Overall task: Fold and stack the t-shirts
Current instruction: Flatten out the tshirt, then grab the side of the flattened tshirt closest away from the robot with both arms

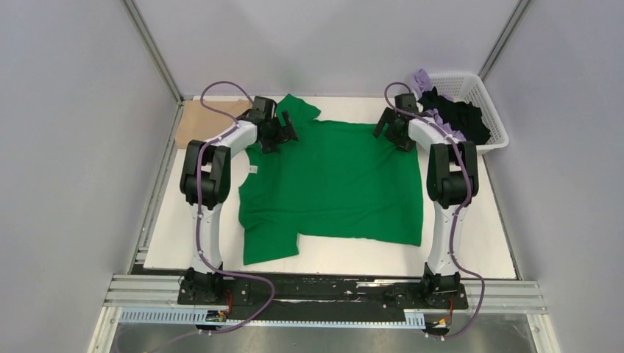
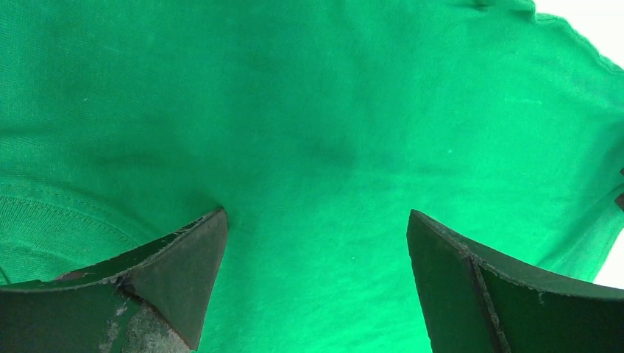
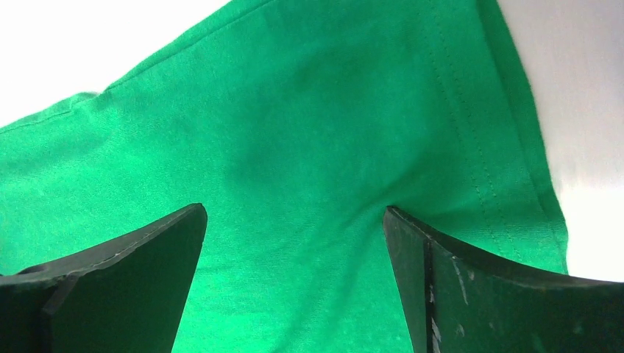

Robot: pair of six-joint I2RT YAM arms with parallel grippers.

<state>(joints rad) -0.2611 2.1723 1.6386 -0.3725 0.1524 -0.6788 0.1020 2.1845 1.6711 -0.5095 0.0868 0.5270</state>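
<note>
A bright green t-shirt [image 1: 335, 184] lies spread on the white table, one sleeve at the far left, one at the near left. It fills the left wrist view [image 2: 316, 132] and the right wrist view [image 3: 294, 147]. My left gripper [image 1: 281, 132] is open over the shirt's far left part, fingertips [image 2: 199, 250] pressing the cloth. My right gripper [image 1: 390, 126] is open over the far right corner by the stitched hem [image 3: 486, 154]. A tan t-shirt [image 1: 202, 121] lies flat at the far left. Black [image 1: 460, 118] and lilac [image 1: 421, 77] t-shirts sit in the basket.
A white plastic lattice basket [image 1: 486, 99] stands at the far right corner of the table. Grey walls enclose the table on the left, back and right. The arm bases sit on a black rail [image 1: 324, 294] at the near edge.
</note>
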